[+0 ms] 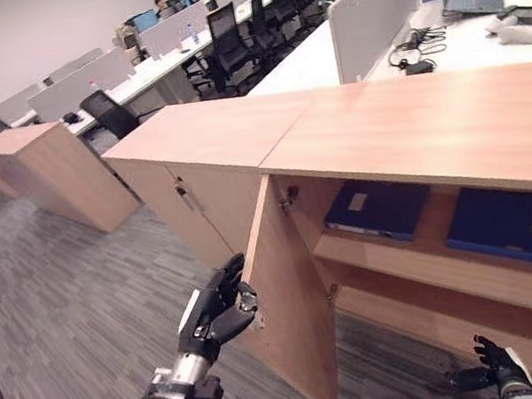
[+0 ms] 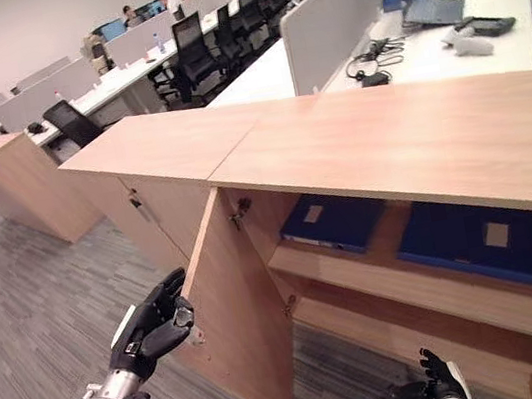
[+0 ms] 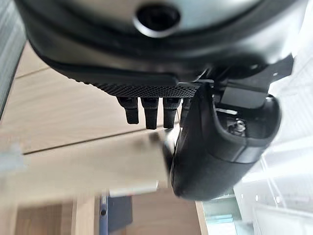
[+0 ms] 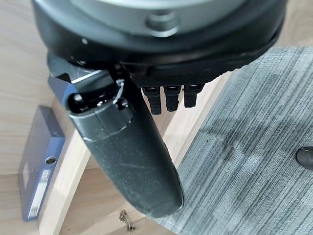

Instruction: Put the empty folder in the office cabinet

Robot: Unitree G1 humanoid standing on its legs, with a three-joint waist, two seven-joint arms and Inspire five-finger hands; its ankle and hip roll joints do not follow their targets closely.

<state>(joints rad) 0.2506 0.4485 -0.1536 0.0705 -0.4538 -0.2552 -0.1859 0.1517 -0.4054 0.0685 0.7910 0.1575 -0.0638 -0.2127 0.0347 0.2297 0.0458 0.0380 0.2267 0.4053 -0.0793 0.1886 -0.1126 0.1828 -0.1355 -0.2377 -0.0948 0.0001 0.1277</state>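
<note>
Left eye view: left hand (image 1: 219, 308) at about 7 o'clock, fingers curled round the outer edge of the open cabinet door (image 1: 290, 302) — only resting on it. Left wrist view agrees, thumb (image 3: 215, 147) folded across the panel edge.

Right hand (image 1: 497, 365) low at 5 o'clock by the cabinet's bottom shelf, fingers spread and relaxed, holding nothing. Right wrist view shows a blue folder (image 4: 40, 164) lying on a shelf past the thumb, apart from the hand.

Office cabinet (image 1: 436, 122) stands open. Two blue folders lie flat on the upper shelf: one just right of centre (image 1: 377, 208), one at 3 o'clock (image 1: 519, 225). Can't tell which is the task's empty folder — either way it looks already inside.

Judgement: placing done, door closing is the step in hand. To do it well:
- pull the right hand clear of the opening first
- swing the door along its hinge arc, no forcing sideways
- move the left hand clear before the edge meets the frame, finish with a flat push
</note>
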